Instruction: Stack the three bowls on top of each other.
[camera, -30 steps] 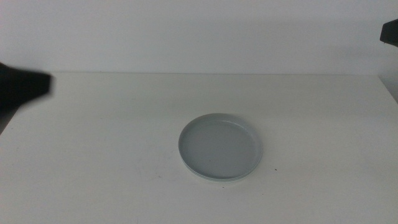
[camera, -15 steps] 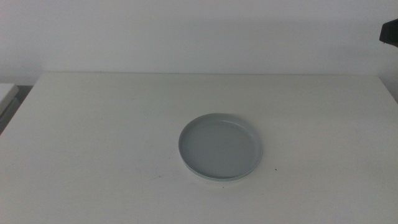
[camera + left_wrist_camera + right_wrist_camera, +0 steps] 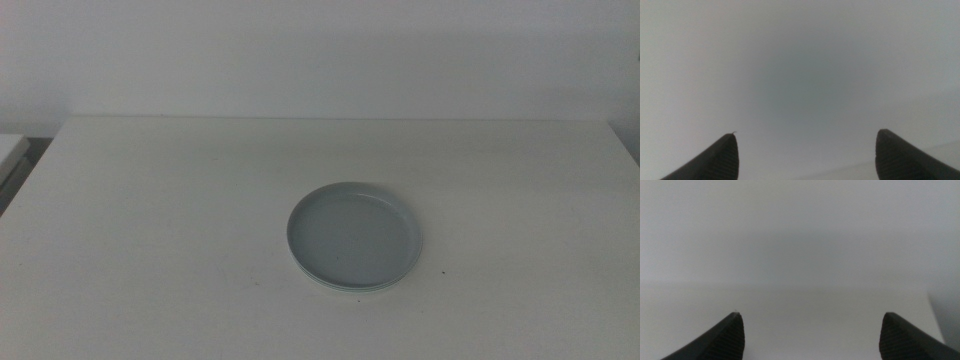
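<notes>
Since both our left gripper [image 3: 805,157] and right gripper [image 3: 810,337] hang wide open off the table [image 3: 150,200], the stack of bowls [image 3: 355,237] looks finished; only a returning arm could nudge it askew.

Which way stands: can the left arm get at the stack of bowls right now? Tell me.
Probably yes. The stack of bowls sits alone mid-table with bare table on its left side, nothing blocking. The left tool, open, is out of the middle view.

White table [image 3: 180,220], one stack of bowls [image 3: 355,237].
You see the stack right of centre, a pale green bowl topmost, rims nested beneath.
</notes>
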`<state>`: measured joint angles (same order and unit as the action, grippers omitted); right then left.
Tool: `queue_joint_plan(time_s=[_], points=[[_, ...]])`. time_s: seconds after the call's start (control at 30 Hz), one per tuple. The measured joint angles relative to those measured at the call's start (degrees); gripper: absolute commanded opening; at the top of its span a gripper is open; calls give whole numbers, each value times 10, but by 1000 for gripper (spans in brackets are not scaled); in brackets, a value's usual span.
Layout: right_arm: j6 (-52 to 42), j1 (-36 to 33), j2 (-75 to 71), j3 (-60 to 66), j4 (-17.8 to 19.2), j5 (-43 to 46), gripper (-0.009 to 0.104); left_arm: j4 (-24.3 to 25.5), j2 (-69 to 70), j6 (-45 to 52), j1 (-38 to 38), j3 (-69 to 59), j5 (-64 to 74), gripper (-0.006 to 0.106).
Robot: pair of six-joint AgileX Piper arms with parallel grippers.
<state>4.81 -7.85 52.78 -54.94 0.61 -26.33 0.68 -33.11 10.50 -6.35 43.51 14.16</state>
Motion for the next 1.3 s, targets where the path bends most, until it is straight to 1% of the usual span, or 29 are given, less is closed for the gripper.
queue_joint_plan(time_s=[0.1, 0.2, 0.4, 0.47, 0.57, 0.77, 1.3], points=[[0, 5, -74, 102, 4, 123, 80, -42, 46, 0, 0, -80, -15, 94], [0, 21, -164, 212, 7, 184, 80, -64, 112, 0, 0, -173, -15, 94], [0, 64, -328, 403, 7, 199, 80, -89, 225, 0, 12, -301, -15, 94], [0, 69, -378, 452, 7, 196, 80, -102, 256, 0, 21, -332, -15, 94], [0, 71, -439, 502, 8, 194, 80, -108, 297, 0, 35, -368, -15, 94], [0, 71, -519, 546, 4, 192, 80, -112, 329, 0, 55, -416, -17, 94], [0, 72, -526, 547, 1, 181, 80, -115, 329, 0, 58, -435, -16, 94]])
